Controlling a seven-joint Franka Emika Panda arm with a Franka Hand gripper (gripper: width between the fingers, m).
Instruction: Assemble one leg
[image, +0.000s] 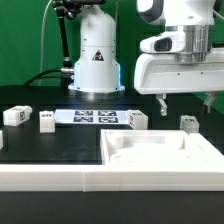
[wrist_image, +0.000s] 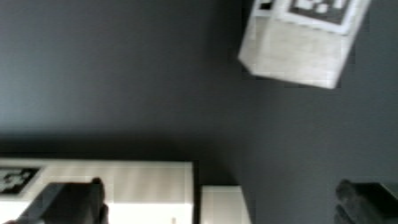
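Exterior view: open gripper hanging over the black table, near a leg.
Its fingers stand wide apart and hold nothing. The leg lies on its side just behind the white tabletop, untouched. Three other legs sit near the marker board.

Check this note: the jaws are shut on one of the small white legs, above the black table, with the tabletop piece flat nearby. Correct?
No. The jaws are open and empty: the wrist view shows them wide apart, a leg sitting clear of them. The rest stands: above the black table, tabletop piece flat nearby.
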